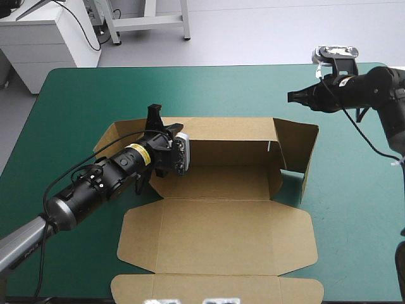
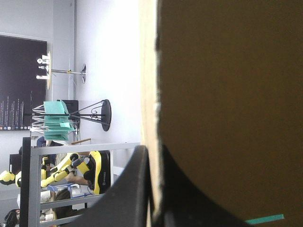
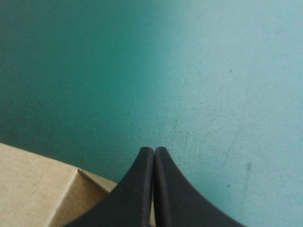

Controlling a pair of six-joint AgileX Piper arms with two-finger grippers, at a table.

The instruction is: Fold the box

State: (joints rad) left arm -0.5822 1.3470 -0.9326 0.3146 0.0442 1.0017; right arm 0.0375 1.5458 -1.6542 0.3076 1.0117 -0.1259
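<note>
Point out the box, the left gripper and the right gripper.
box (image 1: 215, 234): high view, on the flat near panel.
left gripper (image 2: 152, 151): left wrist view, between its fingertips, pinching the box wall.
right gripper (image 3: 154, 150): right wrist view, where its shut fingertips meet.
</note>
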